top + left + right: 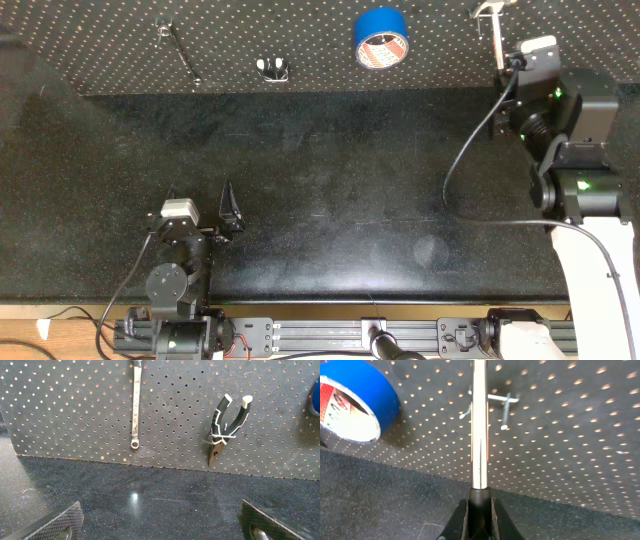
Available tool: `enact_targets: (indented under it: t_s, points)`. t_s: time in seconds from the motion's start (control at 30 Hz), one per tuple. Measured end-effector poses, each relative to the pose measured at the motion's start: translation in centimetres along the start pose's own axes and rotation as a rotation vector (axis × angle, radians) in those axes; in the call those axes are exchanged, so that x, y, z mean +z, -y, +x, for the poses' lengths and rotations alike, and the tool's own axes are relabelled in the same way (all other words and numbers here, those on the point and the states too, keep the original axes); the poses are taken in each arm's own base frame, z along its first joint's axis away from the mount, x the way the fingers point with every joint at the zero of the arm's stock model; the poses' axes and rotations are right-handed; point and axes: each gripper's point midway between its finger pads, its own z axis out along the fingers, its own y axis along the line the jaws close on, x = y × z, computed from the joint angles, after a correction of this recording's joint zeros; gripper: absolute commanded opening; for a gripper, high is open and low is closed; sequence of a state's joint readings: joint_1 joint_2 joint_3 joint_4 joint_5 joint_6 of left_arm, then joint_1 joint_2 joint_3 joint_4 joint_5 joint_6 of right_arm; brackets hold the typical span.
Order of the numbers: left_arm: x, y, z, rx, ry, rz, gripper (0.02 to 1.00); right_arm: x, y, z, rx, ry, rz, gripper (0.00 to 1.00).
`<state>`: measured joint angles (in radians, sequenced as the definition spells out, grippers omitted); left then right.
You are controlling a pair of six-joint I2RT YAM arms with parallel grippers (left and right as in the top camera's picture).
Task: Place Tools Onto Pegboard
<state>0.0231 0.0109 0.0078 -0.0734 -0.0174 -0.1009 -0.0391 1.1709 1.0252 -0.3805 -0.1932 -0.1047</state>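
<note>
Even light; glare along metal tool (480, 435)

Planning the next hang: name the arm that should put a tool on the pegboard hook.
Right. The right pincer is shut on the metal-shafted tool, close before the pegboard hook; the left pincer sits open and empty, far from it.

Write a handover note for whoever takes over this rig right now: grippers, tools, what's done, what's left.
Left gripper: jaws open, holding nothing, well above the table, facing the pegboard.
Right gripper: jaws shut on a metal-shafted tool, held up at the pegboard near a bare hook.
Done: wrench, pliers and blue tape roll hang on the pegboard.
Left: get the held tool onto the board, probably on that hook, then release.
</note>
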Motion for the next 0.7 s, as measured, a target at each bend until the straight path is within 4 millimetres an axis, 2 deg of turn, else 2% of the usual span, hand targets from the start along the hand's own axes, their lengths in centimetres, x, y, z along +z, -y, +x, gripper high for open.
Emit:
enact_targets:
  t_s: [0.17,0.33,0.37,0.4,0.67,0.7]
  points:
    - [0.0,0.0,0.0,0.000,0.000,0.000,0.996,2.0,0.2,1.8,0.019,-0.068,-0.001,0.075]
    - [0.0,0.0,0.0,0.000,0.000,0.000,0.996,3.2,0.2,3.1,0.029,-0.116,-0.009,0.077]
    - [0.0,0.0,0.0,0.000,0.000,0.000,0.996,3.3,0.2,3.2,0.029,-0.120,-0.009,0.086]
    - [0.0,0.0,0.0,0.000,0.000,0.000,0.996,3.4,0.3,3.3,0.030,-0.122,-0.010,0.167]
    - [0.0,0.0,0.0,0.000,0.000,0.000,0.996,5.7,0.7,4.3,0.040,-0.150,-0.003,0.169]
    - [0.0,0.0,0.0,0.000,0.000,0.000,0.993,6.1,0.9,4.0,0.037,-0.131,0.001,0.246]
